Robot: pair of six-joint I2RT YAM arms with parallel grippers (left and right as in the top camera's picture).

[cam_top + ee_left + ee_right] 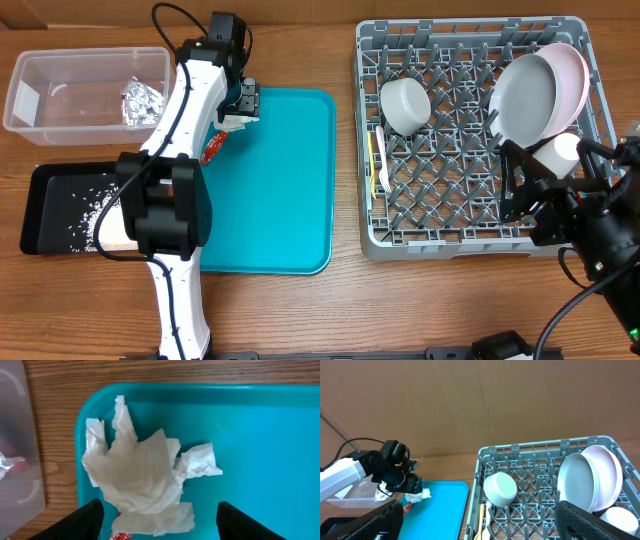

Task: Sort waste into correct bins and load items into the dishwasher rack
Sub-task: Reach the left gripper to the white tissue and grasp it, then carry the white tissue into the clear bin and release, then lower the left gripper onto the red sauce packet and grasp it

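- Napkin first: it lies crumpled in the corner of the teal tray, right under my left tool. The tool's fingers stand wide on either side of it and grip nothing. Loose flaps stick out, so if I close on one flap alone I judge the wad could unfurl or slip out on the lift.
- Red packet: it peeks from under the napkin's near edge. A deep pinch could take both together and send two kinds of waste into one bin.
- Tray rim: the napkin sits close to the raised corner. If I come down off-centre, a finger could strike the rim and shove the tray across the worktop.
- Clear tub: it stands just beside that corner with the foil wrapper inside. A light napkin released too early could catch on the wall and fall outside.
- Black tray: rice lies scattered in it, partly under my left arm. A low swing could jolt it and spill grains.
- Dishwasher rack: the bowl, dish, plate, cup, spoon and fork look loaded. My right tool hovers wide and empty at its near side, where a careless move could knock the leaning dish.
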